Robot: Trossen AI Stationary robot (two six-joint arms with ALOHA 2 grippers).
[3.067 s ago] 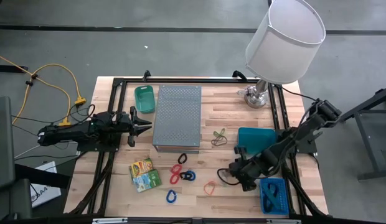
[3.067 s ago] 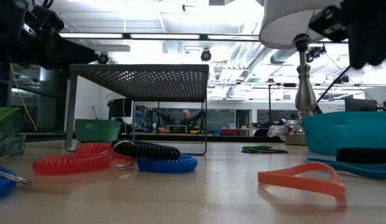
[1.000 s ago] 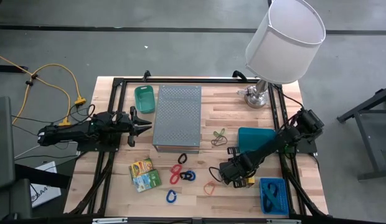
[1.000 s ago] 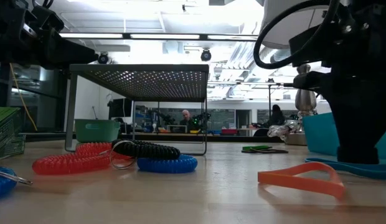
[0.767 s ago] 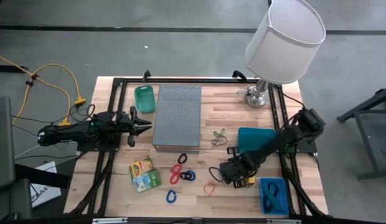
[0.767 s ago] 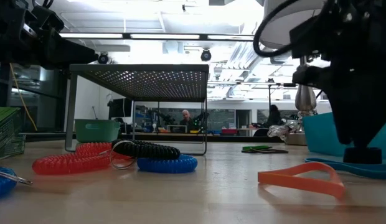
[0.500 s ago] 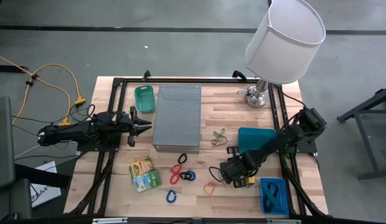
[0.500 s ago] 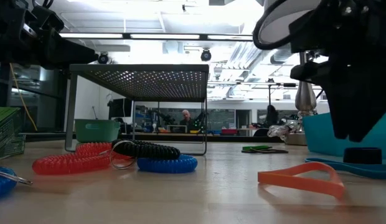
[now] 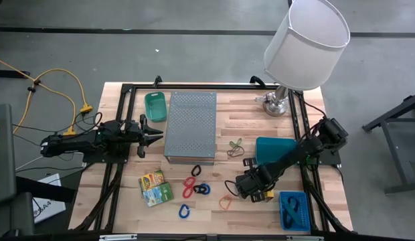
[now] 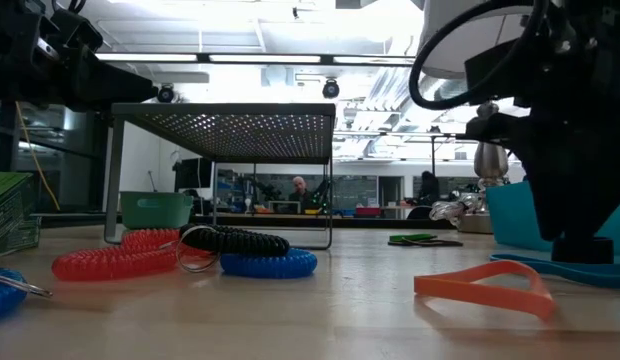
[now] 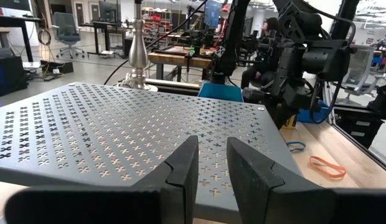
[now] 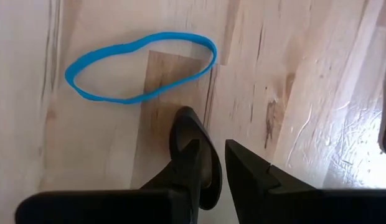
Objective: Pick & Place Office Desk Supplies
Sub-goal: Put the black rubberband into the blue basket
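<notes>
Clock set on the high view, 12 at the far edge.

Surface: butcher-block table (image 9: 247, 127) with a black frame along its sides. The perforated box (image 9: 191, 124) stands mid-table toward 11, a green bin (image 9: 154, 106) just beside it. The lamp (image 9: 304, 40) is at 1. A teal tray (image 9: 274, 148) is at 3 and a blue basket (image 9: 294, 209) at 5.

Supplies: packets (image 9: 154, 187) at 7; red coil (image 9: 189, 185), dark coil (image 9: 202, 189) and blue coil (image 9: 184, 211) at 6; green bands (image 9: 235, 147) mid-table; orange band (image 9: 225, 201) between 5 and 6.

My right gripper (image 9: 242, 187) is low over the wood at 5, beside the orange band. Its fingers (image 12: 243, 168) are slightly open at a dark band (image 12: 180, 127). A blue band (image 12: 140, 65) lies flat just ahead.

My left gripper (image 9: 157, 136) waits at 9, level with the box top, fingers narrowly apart and holding nothing.

Room: grey concrete floor, with a yellow cable (image 9: 67, 87) off the table at 10. The low view shows ceiling strip lights, benches and a person (image 10: 298, 185) far back.
</notes>
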